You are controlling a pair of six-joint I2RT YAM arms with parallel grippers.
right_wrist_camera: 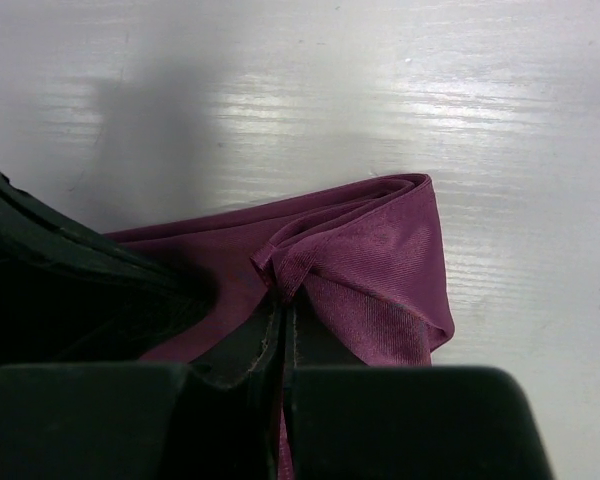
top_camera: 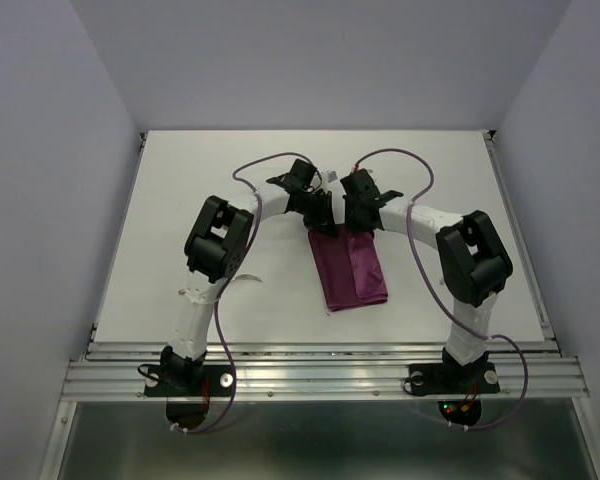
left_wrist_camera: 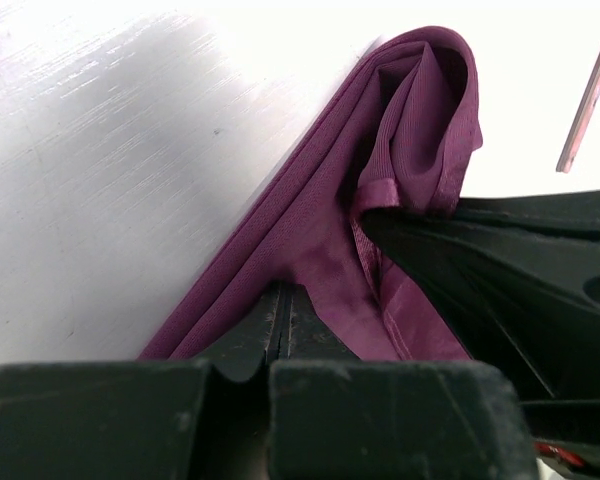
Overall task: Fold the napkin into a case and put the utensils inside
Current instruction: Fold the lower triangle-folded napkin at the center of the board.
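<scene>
I see my left claw (left_wrist_camera: 280, 298) and right claw (right_wrist_camera: 280, 300) side by side, both pinched tight on the napkin (top_camera: 350, 272) bunched at their tips.

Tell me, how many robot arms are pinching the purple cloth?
2. The left arm pinches the napkin at its far edge, left side; the right arm pinches the right side.

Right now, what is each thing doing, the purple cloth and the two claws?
napkin: folded over lengthwise, lying on the table, far end pinched.
left gripper: shut on the napkin's far edge.
right gripper: shut on the napkin's far edge.
</scene>
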